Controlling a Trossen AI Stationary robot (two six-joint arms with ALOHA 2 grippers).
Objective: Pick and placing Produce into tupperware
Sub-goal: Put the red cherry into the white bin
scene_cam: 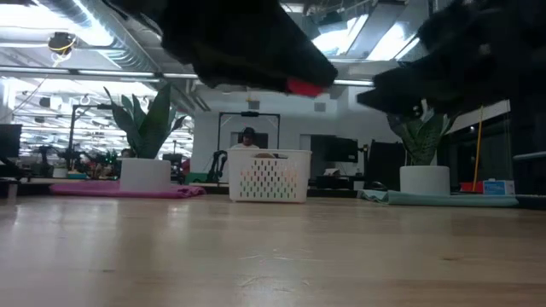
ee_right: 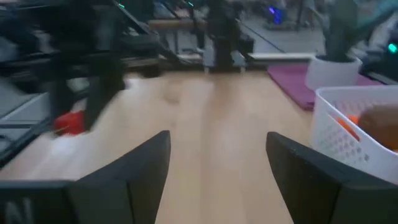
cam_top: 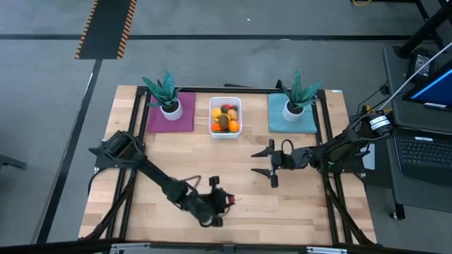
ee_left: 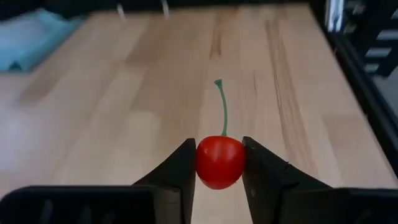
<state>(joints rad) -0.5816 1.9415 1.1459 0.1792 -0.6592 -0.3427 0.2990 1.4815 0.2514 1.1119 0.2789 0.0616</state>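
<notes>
High view: the left gripper [cam_top: 224, 201] is positioned over the near part of the wooden table [cam_top: 134, 199], toward the middle. A small red item, the cherry [cam_top: 229, 200], sits at its tip. The right gripper [cam_top: 267, 162] is positioned over the table's middle, right of centre, with its fingers spread apart and nothing between them. The white tub [cam_top: 225, 131] stands at the far edge, between the purple mat [cam_top: 171, 121] and the teal mat [cam_top: 291, 121]. Each mat carries a spiky plant in a white pot. The tub contains several pieces of produce: orange, yellow, red and brown items are visible.

Low view: the cherry [scene_cam: 304, 87] is raised well clear of the tabletop, beneath dark arm parts. The tub [scene_cam: 269, 176] stands beyond it, far across the table.

Left wrist view: the two fingers are closed against the sides of the red cherry [ee_left: 219, 161]. Its green stem [ee_left: 222, 107] points away from the gripper.

Right wrist view: the right gripper [ee_right: 217, 155] shows wide-set fingers with only bare table between them. The tub [ee_right: 348, 134] is to one side; an orange and probably a brown piece are inside.
</notes>
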